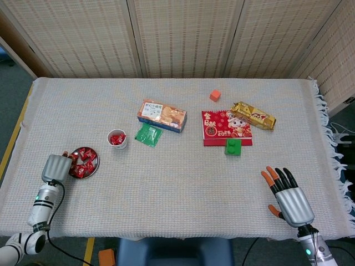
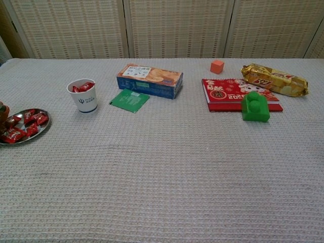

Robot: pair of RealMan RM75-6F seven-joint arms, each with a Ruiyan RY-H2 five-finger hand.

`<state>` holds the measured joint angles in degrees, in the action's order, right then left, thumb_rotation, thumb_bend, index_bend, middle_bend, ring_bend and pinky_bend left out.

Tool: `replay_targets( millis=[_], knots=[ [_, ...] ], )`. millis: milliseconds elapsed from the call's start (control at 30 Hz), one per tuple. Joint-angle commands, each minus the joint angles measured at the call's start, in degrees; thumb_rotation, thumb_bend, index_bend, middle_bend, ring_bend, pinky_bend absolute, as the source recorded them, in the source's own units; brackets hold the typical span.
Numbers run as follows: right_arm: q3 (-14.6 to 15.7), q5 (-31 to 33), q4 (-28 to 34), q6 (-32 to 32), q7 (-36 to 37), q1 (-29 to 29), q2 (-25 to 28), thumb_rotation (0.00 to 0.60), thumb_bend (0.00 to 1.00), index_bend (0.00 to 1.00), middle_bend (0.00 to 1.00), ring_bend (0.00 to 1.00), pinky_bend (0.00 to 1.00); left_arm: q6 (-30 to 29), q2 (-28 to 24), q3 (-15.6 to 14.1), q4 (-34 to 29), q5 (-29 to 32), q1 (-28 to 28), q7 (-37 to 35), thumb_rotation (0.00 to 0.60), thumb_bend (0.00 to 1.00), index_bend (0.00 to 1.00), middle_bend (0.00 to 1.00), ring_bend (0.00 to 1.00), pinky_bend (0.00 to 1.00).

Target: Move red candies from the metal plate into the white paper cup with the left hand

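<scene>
Red candies [image 1: 83,162] in shiny crinkled wrappers heaped on metal plate [image 1: 95,167].
Left hand [image 1: 55,168] at plate's nine o'clock, finger state untellable; right hand [image 1: 288,198] fingers spread, empty.

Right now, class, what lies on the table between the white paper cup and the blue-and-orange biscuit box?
In the head view, a green flat packet lies between the white paper cup and the biscuit box, touching only the box.

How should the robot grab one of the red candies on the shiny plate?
Probably from straight above, pinching one red candy across its narrow middle. The candies lie flat and crowded in the shallow metal plate, whose rim blocks a sideways approach. The left hand already sits at the plate's left edge, so a candy on that side looks easiest.
</scene>
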<state>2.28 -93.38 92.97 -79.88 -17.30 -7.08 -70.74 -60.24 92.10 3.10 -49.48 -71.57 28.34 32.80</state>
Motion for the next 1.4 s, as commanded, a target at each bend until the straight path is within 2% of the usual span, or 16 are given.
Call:
replay_targets(
  millis=[33, 333, 733, 1000, 1200, 1400],
  knots=[
    [-0.01, 0.01, 0.01, 0.02, -0.02, -0.02, 0.0, 0.6, 0.12, 0.0, 0.0, 0.0, 0.0, -0.43, -0.15, -0.23, -0.5, -0.56, -0.14, 0.34, 0.6, 0.4, 0.37, 0.3, 0.83, 1.0],
    [0.11, -0.14, 0.05, 0.01, 0.06, 0.0, 0.07, 0.6, 0.12, 0.0, 0.0, 0.0, 0.0, -0.62, -0.09, -0.19, -1.06, -0.99, -0.45, 1.54, 0.6, 0.4, 0.37, 0.31, 0.83, 1.0],
    [0.11, -0.07, 0.05, 0.14, -0.06, -0.04, -0.03, 0.6, 0.12, 0.0, 0.0, 0.0, 0.0, -1.57, 1.93, -0.08, 1.93, -2.9, -0.4, -1.05, 0.6, 0.4, 0.48, 0.5, 0.83, 1.0],
    [0.11, -0.17, 0.04, -0.01, 0.06, -0.01, 0.04, 0.6, 0.12, 0.0, 0.0, 0.0, 0.0, -2.4, 1.97, 0.19, 2.14, -3.69, -0.57, -1.72, 0.6, 0.4, 0.52, 0.55, 0.83, 1.0],
    [0.0, -0.07, 0.04, -0.11, 0.25, 0.0, 0.13, 0.6, 0.12, 0.0, 0.0, 0.0, 0.0, -4.55, 0.24, 1.36, -0.97, -4.22, -0.49, -2.47, 0.6, 0.4, 0.53, 0.57, 0.83, 1.0],
    [-0.15, 0.21, 0.02, 0.09, 0.31, -0.1, 0.14, 0.6, 0.12, 0.0, 0.0, 0.0, 0.0, -7.23, -2.66, 4.03, -7.61, -4.5, 0.76, -2.44, 0.6, 0.4, 0.53, 0.58, 0.83, 1.0]
  ],
)
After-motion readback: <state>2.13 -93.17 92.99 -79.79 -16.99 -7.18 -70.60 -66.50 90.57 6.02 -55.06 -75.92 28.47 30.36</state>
